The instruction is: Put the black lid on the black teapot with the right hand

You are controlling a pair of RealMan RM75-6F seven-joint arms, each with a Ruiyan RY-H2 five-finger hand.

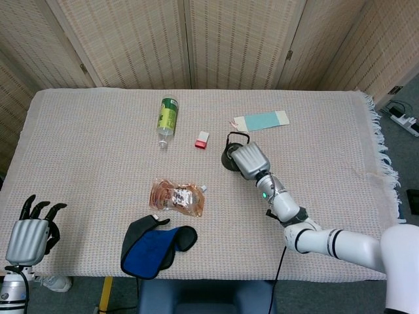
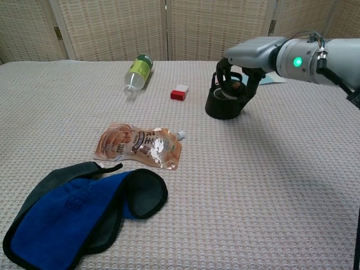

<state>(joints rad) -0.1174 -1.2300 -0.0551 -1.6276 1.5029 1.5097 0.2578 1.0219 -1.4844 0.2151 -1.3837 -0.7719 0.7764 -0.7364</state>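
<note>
Placement is the step you are in: your right hand [image 2: 243, 70] hangs directly over the teapot [image 2: 225, 104], fingers curled down around the lid [image 2: 229, 90], which sits just under the palm and right at the pot's mouth. From the chest view you cannot tell whether the lid already touches the rim or is a little above it, and the head view hides it entirely, since the right hand [image 1: 248, 160] covers most of the teapot [image 1: 228, 159] there. The pot's raised handle [image 2: 220, 74] stands on the far side of your fingers and close to them, so judge the next move as a short, straight lowering with the lid kept level and centred over the opening, then a gentle spreading of the fingers so nothing drags the lid sideways or knocks the handle. Lift away only after the lid looks settled.

Your left hand [image 1: 29, 235] is well off to the left of the working hand, at the near table edge, fingers apart and holding nothing. Left of the right hand lie a small red box [image 2: 179, 92], a bottle [image 2: 138, 71], a shiny pouch [image 2: 139, 145] and a blue cloth [image 2: 79, 211]
</note>
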